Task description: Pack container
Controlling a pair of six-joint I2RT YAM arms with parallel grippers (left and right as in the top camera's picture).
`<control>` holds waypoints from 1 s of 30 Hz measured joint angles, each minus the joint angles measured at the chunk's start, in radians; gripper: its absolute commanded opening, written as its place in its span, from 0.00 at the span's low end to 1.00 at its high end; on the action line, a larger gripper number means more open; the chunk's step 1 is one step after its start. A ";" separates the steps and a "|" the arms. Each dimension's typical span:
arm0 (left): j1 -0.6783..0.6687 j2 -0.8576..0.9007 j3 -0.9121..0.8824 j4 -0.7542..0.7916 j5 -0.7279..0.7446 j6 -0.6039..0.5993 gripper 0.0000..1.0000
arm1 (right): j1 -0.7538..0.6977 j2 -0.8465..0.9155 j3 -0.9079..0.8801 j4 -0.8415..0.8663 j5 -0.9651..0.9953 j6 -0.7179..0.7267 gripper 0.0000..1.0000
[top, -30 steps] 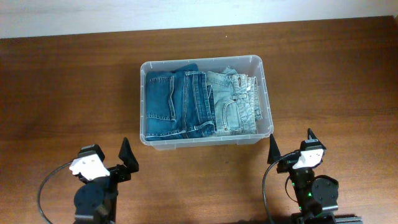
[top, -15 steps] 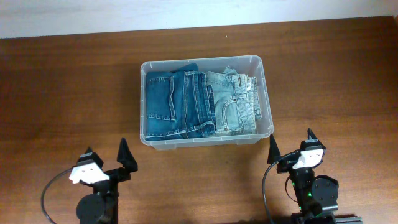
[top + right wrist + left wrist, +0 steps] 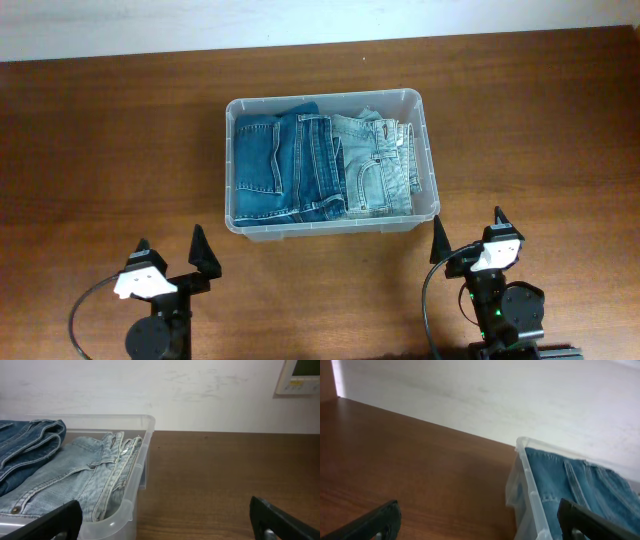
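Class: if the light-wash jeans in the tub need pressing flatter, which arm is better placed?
Right, probably. The light-wash jeans fill the right half of the container, nearer the open, empty right end effector; the left end effector sits toward the dark jeans.

The container [image 3: 326, 97] is seen on the table [image 3: 100, 130], ahead of both sets of fingers, right of the left gripper [image 3: 171, 252] and left of the right gripper [image 3: 467, 232]. Inside, left jeans [image 3: 272, 170] and right jeans [image 3: 378, 168] are laid side by side.

Before me a dark wood tabletop [image 3: 100, 130] meets a pale wall [image 3: 100, 385]; a small white panel [image 3: 299, 376] hangs there.
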 measured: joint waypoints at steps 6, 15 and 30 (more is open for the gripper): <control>0.003 0.000 -0.023 0.004 0.050 0.094 0.99 | 0.000 0.000 0.000 0.000 0.000 0.001 0.99; 0.026 -0.001 -0.029 0.000 0.133 0.254 0.99 | 0.000 0.000 0.000 0.000 0.000 0.000 0.99; 0.026 -0.001 -0.029 0.000 0.151 0.291 1.00 | 0.000 0.000 0.000 0.000 0.000 0.000 0.99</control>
